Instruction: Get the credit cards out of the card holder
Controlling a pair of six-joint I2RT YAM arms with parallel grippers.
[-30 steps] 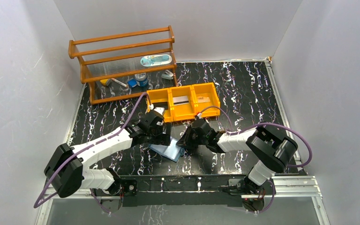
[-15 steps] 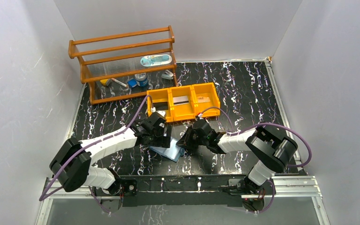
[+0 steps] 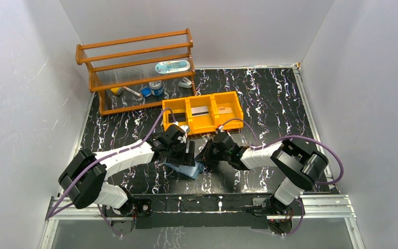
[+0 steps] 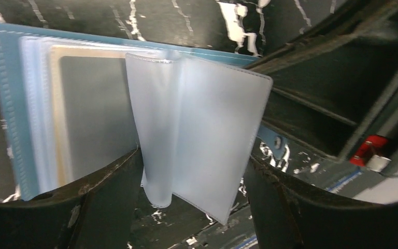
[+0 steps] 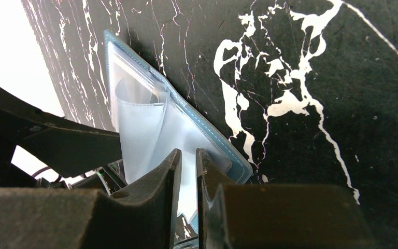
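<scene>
my left pincer (image 4: 189,162), having swung down from beside the orange tray (image 3: 202,127), is narrowing yet still spread around one upright clear sleeve (image 4: 202,135), while my right pincer (image 5: 187,153) is pinching the card holder (image 3: 186,170) by its edge. the holder is lying open and face up on the bench (image 3: 269,98) between them, long axis slanting from far-left to near-right, with a tan-edged credit card (image 4: 90,114) still pocketed, so i'm judging extraction is only starting.

Bright even light; soft, glare-edged wrist views
</scene>
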